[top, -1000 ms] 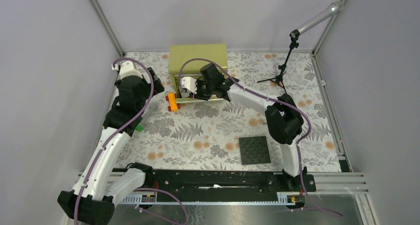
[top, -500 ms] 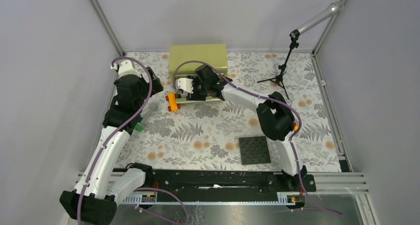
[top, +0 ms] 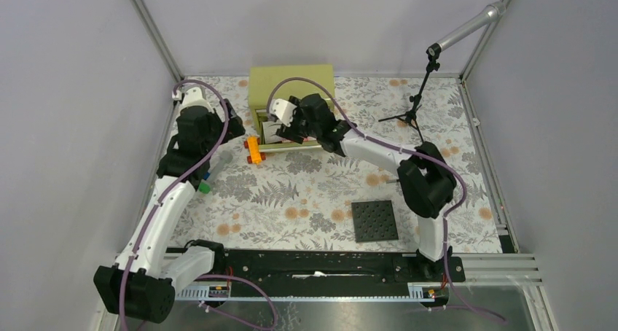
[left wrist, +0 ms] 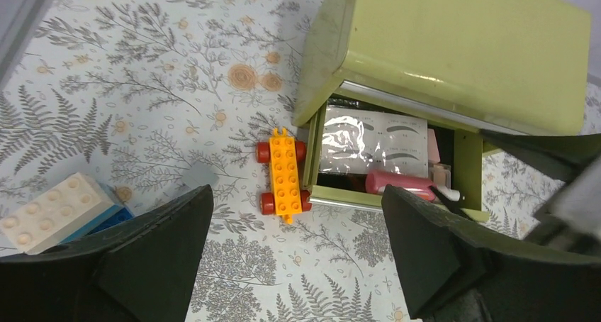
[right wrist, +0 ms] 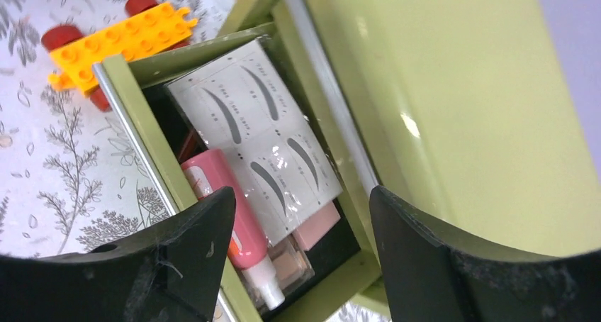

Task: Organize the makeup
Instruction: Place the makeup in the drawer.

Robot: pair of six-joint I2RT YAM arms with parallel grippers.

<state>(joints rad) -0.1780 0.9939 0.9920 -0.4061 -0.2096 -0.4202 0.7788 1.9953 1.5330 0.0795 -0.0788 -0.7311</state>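
Observation:
A green box (top: 291, 83) stands at the back with its drawer (left wrist: 464, 159) pulled open. In the drawer lie a clear eyebrow stencil sheet (right wrist: 262, 134), a pink-red tube (right wrist: 227, 208) with a white cap, a pink compact (right wrist: 317, 228) and a clear case (right wrist: 292, 262). The tube (left wrist: 400, 184) also shows in the left wrist view. My right gripper (right wrist: 301, 258) is open and empty, hovering just over the drawer (top: 284, 130). My left gripper (left wrist: 298, 265) is open and empty, above the mat left of the drawer. Sponges, pencils and brushes are out of view.
An orange toy car (left wrist: 285, 171) rests against the drawer's left front corner. White and blue bricks (left wrist: 57, 208) and a small grey piece (left wrist: 198, 174) lie at the left. A dark studded plate (top: 374, 220) lies front right. A small tripod (top: 412, 112) stands back right.
My right gripper has lifted and tilted back over the drawer. My left arm has shifted slightly toward the back. My right gripper has let go of an item in the drawer.

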